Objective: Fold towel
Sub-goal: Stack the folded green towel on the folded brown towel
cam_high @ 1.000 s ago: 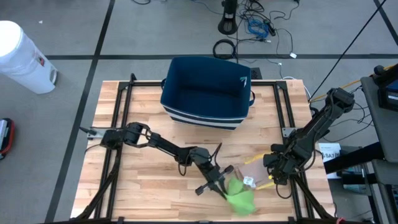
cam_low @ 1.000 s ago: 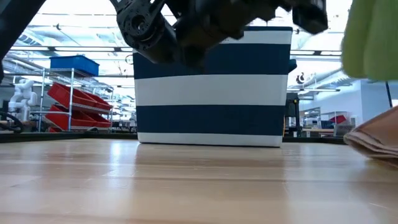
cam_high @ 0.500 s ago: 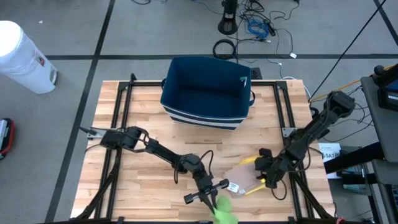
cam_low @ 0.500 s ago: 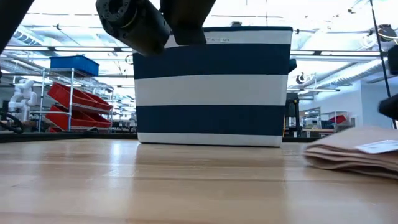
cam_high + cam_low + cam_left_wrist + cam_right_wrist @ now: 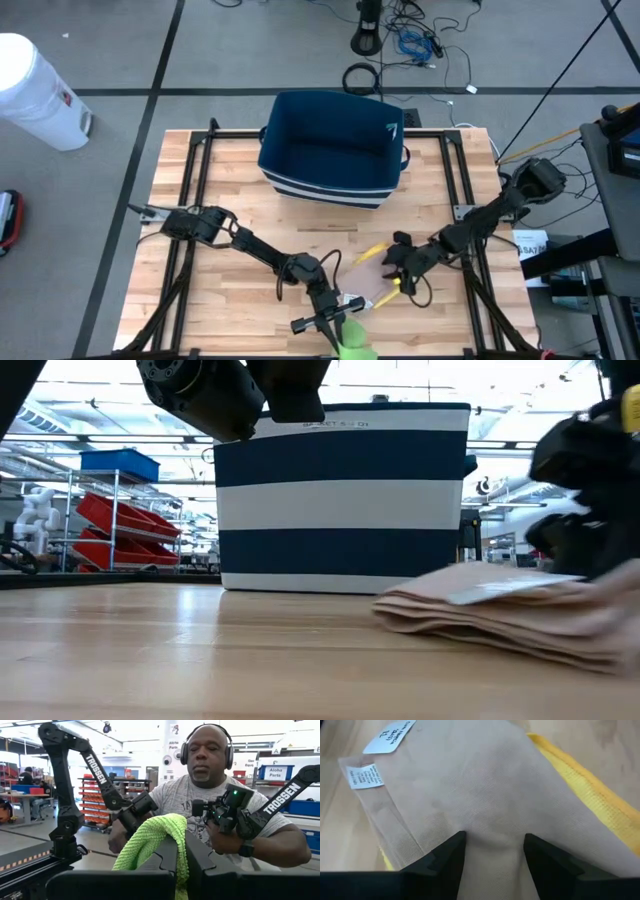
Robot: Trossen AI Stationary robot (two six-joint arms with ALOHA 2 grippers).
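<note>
My left arm runs low across the table (image 5: 190, 260) from about 9 o'clock down toward 6, elbow bent near the middle of the front half, wrist tipped so its camera looks out level over the front edge. The left gripper (image 5: 335, 322) sits right at the table's front edge, around 6 o'clock, jaws squeezed tight together on a green towel (image 5: 352, 338). From the wrist cam the green towel (image 5: 155, 847) is draped up and over my two dark fingers (image 5: 167, 857), hanging mostly down one side. Past it there's a person (image 5: 210, 795) in a grey t-shirt with headphones, hands on a pair of controller arms (image 5: 227, 812).

My right arm comes in from 3 o'clock, stretched out low and angled toward the table's middle. The right gripper (image 5: 400, 262) is down at roughly 5 o'clock from table centre, jaws part open, and I can't say they've got hold of anything. They sit over a folded tan towel (image 5: 485, 795) with the cloth bunching up between the fingertips (image 5: 447, 855). A yellow towel (image 5: 580, 790) edge peeks out along its side, and two white tags (image 5: 365, 776) sit near one corner.

In the low cam the tan towel (image 5: 490, 610) lies flat on the wood in front of the blue-and-white striped basket (image 5: 340, 500), which stands at the table's 12 o'clock side.
</note>
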